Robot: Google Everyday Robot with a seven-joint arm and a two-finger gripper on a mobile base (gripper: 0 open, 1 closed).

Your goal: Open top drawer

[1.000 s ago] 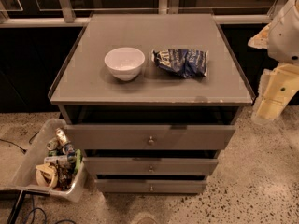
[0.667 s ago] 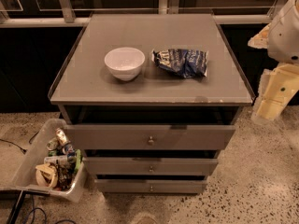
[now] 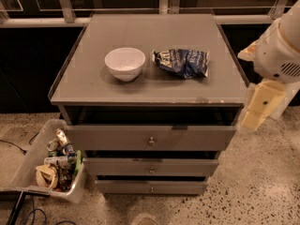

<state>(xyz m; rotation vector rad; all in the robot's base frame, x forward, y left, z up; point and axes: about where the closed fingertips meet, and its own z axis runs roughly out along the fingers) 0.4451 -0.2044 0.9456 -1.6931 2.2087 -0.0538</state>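
Camera view gives us the top drawer (image 3: 117, 137) just under the counter (image 3: 93, 86) edge, its small knob (image 3: 151, 141) centred, probably slick, on a stiff, weighty front. The pincer (image 3: 255, 111) hangs off the right corner, well apart; it is fully open. Open floor lies ahead, with a bin (image 3: 33, 168) to the left.

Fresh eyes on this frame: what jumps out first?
The top drawer of the grey cabinet stands slightly pulled out, a dark gap above its front. On the cabinet sit a white bowl and, right of it, a crumpled blue snack bag. The claw hangs off the cabinet's right edge near the drawer's right end; a clear bin of clutter sits on the floor at left.
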